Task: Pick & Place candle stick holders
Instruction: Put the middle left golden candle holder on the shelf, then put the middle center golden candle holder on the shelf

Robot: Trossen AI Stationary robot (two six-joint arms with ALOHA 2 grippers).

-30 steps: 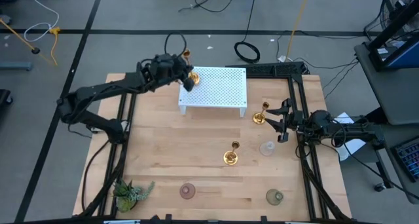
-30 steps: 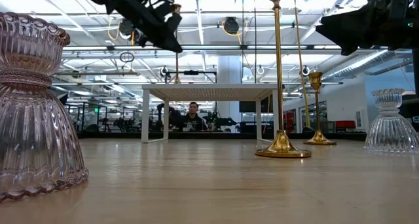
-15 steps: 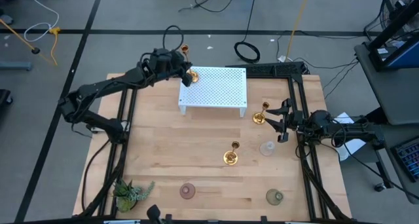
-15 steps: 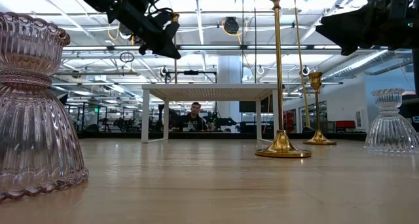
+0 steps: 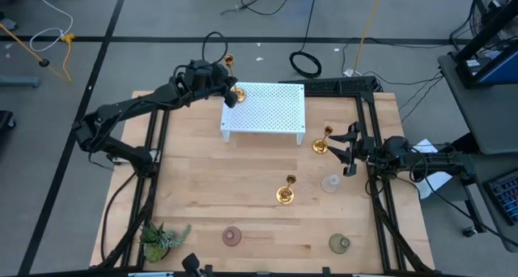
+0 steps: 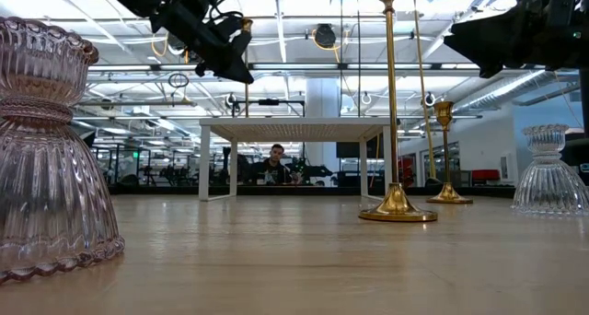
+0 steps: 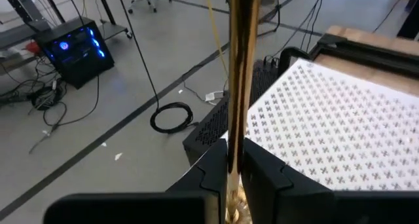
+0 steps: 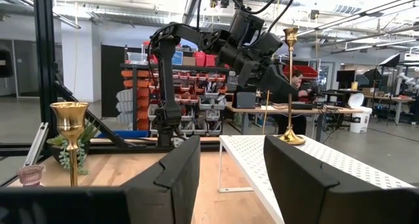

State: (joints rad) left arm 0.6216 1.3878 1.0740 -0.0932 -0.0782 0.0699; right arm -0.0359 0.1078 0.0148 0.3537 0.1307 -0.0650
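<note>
Your left gripper [image 5: 232, 96] clamps a gold candlestick [image 7: 239, 86] upright at the white rack's [image 5: 267, 108] corner. Your right gripper [image 5: 346, 150] waits spread, empty, near another candlestick [image 5: 322, 142].

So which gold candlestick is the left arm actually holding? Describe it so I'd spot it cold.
Find the white perforated rack at the table's far side. At its far left corner, the left end effector is shut on a slim gold candlestick whose base rests on the rack. The other two gold candlesticks stand free on the wooden tabletop.
</note>
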